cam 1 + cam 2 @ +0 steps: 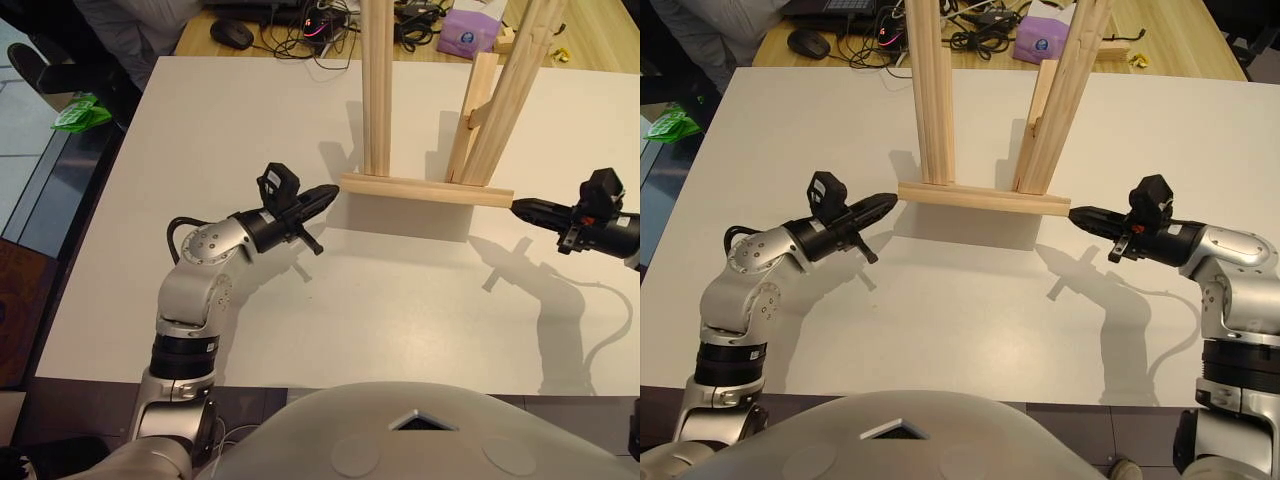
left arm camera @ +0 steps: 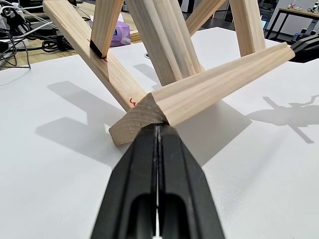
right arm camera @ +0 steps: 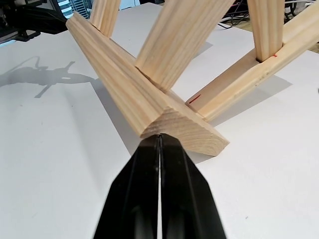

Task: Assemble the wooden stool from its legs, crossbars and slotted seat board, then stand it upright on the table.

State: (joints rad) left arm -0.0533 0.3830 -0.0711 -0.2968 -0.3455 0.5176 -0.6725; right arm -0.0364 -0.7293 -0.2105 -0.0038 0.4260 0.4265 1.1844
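On the white table, toward its far side, the stool stands with its legs rising out of view and its near board lying flat. My left gripper and right gripper each have 2 fingers clenched together, empty, with the tips butted against the board's 2 ends. I'd press inward evenly and keep level, or a tip may slip off.

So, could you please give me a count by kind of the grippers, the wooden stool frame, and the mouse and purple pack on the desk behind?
Grippers: 2, the left gripper and the right gripper
Wooden stool frame: 1
Computer mouse: 1
Purple pack: 1
Total: 5
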